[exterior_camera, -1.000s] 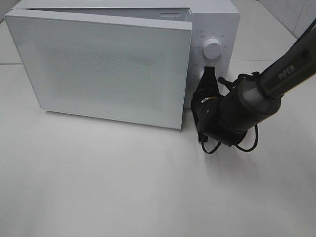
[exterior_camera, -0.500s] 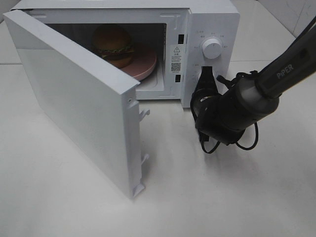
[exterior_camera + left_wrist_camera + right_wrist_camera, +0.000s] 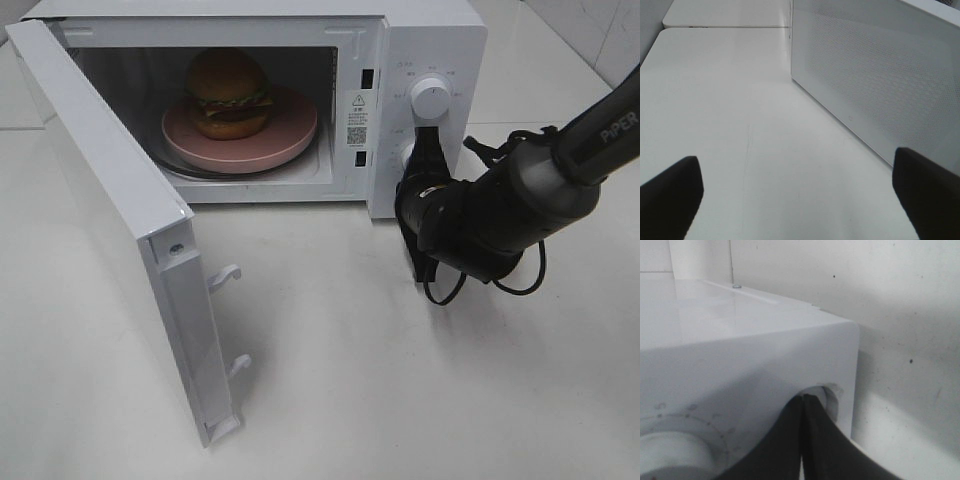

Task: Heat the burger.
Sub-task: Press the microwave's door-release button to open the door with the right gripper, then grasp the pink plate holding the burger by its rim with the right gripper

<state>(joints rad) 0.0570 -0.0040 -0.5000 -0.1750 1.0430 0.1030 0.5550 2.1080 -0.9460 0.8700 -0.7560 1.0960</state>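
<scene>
The burger (image 3: 228, 92) sits on a pink plate (image 3: 290, 138) inside the microwave (image 3: 440, 40), whose door (image 3: 100, 200) stands wide open over the counter (image 3: 400, 380). The right end effector (image 3: 428, 150) is clenched and empty, its tips against the round button (image 3: 829, 394) below the dial (image 3: 430, 97). The left end effector (image 3: 797, 195) is spread wide, holding nothing, near the door's outer face. Pressing the button has opened the door; the burger was already inside.
</scene>
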